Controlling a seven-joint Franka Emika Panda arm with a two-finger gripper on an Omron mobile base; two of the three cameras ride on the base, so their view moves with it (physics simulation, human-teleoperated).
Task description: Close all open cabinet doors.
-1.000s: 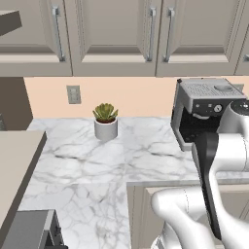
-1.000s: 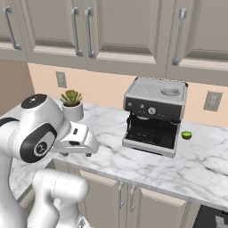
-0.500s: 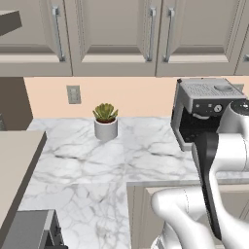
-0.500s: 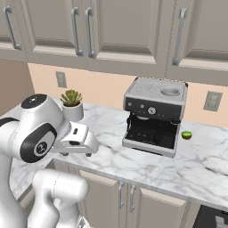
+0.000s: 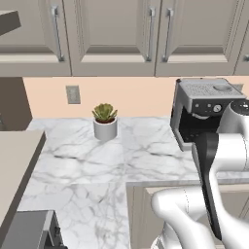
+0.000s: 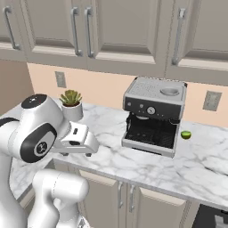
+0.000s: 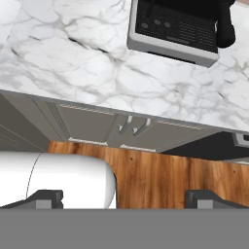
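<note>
Gripper (image 7: 124, 197) jaws spread wide, nothing between them, hanging over the front edge of the marble counter (image 5: 112, 160) and looking down at the under-counter doors (image 7: 129, 129) and wood floor (image 7: 160, 175). Cabinet doors (image 6: 127, 26) run along the wall above the counter; those fully in view sit flush. One panel at the top left corner of the left base view (image 5: 8, 20) angles outward. Potted plant (image 5: 105, 121) near the counter's back edge, espresso machine (image 6: 153, 116) to its right, lime (image 6: 185, 134) just beside it.

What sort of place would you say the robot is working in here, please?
A home kitchen, most likely: a marble counter under tall cabinet doors, with an espresso machine and a potted succulent on it.
</note>
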